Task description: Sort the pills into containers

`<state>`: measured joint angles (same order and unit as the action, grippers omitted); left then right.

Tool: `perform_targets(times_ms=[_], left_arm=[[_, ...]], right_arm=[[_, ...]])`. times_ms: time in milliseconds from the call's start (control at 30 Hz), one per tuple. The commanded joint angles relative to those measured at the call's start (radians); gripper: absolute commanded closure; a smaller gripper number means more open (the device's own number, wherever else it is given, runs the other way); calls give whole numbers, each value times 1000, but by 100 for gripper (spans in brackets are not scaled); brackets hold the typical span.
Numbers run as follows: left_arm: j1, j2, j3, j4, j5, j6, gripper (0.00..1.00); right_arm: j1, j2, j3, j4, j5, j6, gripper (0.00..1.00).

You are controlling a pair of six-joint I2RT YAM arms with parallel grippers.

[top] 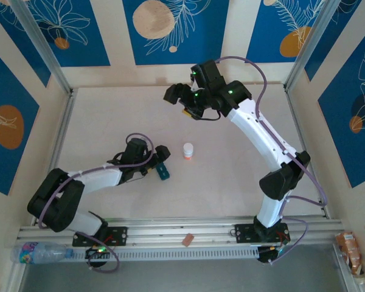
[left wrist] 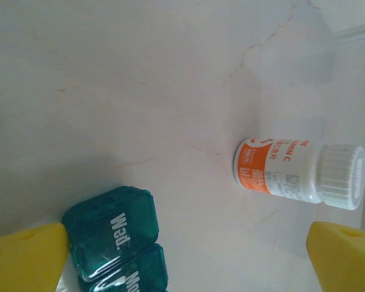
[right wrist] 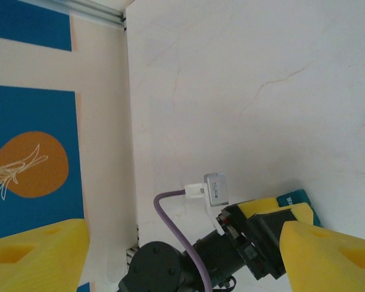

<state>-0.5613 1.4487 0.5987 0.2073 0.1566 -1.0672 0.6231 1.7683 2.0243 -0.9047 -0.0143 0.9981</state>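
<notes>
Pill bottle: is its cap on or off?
On. In the left wrist view the white ribbed cap sits closed on the end of the bottle.

On the white bottle (left wrist: 298, 173), seen by the left wrist camera, the label carries orange capital letters of which "MIN C" can be read. The finer lines under them and the white characters on the orange band of the same label are too small to read. To the lower left of the bottle, the teal pill organiser (left wrist: 112, 234) has white print on its lids: "Wed." on one, and on the next lid, slightly farther from the bottle, only "Mo".
</notes>
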Motion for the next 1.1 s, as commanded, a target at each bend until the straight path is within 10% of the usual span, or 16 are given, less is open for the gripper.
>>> perform_targets(times_ms=[0,1067], left_arm=[[-21,32,24,54,-3,-20,0],[-231,10,-35,89,-116,-109,0]], right_arm=[[3,-40,-41,40,-46,17,18],[71,-159,-133,111,-26,-23,19]])
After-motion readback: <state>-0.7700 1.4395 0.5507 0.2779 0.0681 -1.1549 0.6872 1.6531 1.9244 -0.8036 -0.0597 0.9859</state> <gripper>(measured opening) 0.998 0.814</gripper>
